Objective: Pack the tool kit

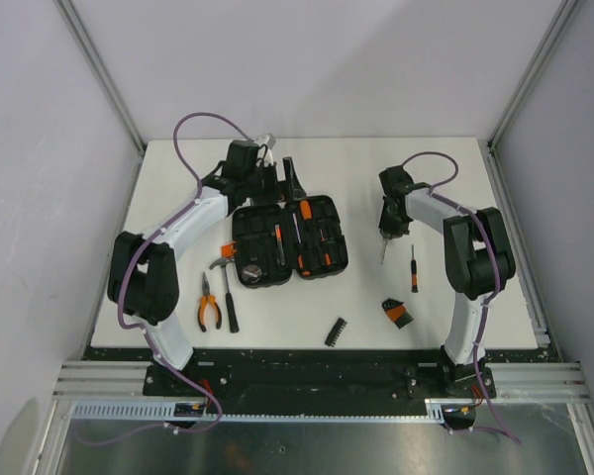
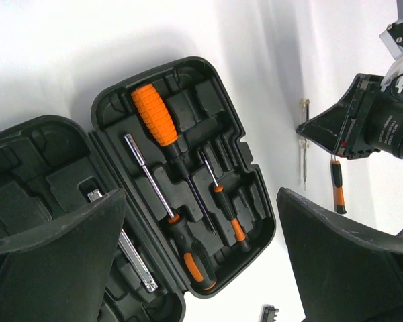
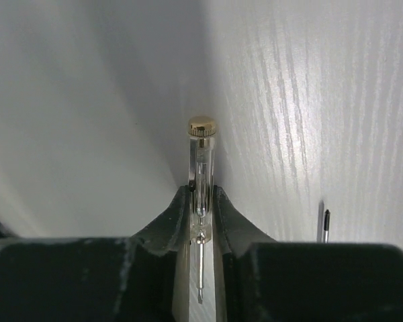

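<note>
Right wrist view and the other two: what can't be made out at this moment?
Right wrist: a slim tool shows only its tip; the body of the right gripper covers the rest.
Left wrist: the left half of the tool kit is largely behind a finger of the left gripper.
Top external: the black strip is too small to identify.

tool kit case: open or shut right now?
Open. The case lies with both halves spread flat, moulded slots facing up, screwdrivers showing in one half.
</note>
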`<state>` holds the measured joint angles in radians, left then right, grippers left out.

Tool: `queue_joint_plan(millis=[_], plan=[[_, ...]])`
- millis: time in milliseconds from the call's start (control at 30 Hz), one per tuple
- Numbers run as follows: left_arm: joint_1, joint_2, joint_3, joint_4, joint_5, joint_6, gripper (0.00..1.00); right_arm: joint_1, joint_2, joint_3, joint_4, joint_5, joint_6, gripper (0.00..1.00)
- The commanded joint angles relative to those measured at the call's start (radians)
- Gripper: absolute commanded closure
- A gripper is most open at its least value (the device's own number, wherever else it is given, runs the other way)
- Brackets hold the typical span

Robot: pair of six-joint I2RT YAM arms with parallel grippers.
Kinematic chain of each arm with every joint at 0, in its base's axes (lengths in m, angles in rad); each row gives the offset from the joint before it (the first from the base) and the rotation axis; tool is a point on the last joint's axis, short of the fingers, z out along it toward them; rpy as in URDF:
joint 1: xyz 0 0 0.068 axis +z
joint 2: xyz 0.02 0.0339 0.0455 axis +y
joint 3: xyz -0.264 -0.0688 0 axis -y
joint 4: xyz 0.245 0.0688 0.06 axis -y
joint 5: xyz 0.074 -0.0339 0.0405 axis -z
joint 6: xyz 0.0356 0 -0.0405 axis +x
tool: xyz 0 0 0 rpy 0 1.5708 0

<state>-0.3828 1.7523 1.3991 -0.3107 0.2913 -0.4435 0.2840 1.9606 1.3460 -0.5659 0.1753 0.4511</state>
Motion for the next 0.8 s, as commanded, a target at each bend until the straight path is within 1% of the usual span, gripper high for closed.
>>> queue_joint_plan(millis=[0, 100, 267, 433, 633, 767], plan=[[0.008, -0.066, -0.016, 0.013, 0.002, 0.019, 0.01, 0.004, 0.002, -0.001, 0.035, -0.051, -0.026, 0.93], [0.011, -0.073, -0.025, 0.013, 0.003, 0.022, 0.01, 0.03, -0.027, -0.001, 0.062, -0.044, -0.067, 0.99], [0.014, -0.087, -0.041, 0.012, 0.001, 0.025, 0.01, 0.091, -0.114, 0.001, 0.148, -0.062, -0.14, 1.0], [0.017, -0.102, -0.069, 0.012, -0.008, 0.027, 0.03, 0.142, -0.174, 0.029, 0.249, -0.138, -0.189, 1.0], [0.021, -0.122, -0.102, 0.012, -0.017, 0.025, 0.13, 0.19, -0.075, 0.168, 0.227, -0.163, -0.249, 1.0], [0.024, -0.139, -0.13, 0.013, -0.028, 0.027, 0.15, 0.224, -0.017, 0.229, 0.24, -0.197, -0.289, 1.0]])
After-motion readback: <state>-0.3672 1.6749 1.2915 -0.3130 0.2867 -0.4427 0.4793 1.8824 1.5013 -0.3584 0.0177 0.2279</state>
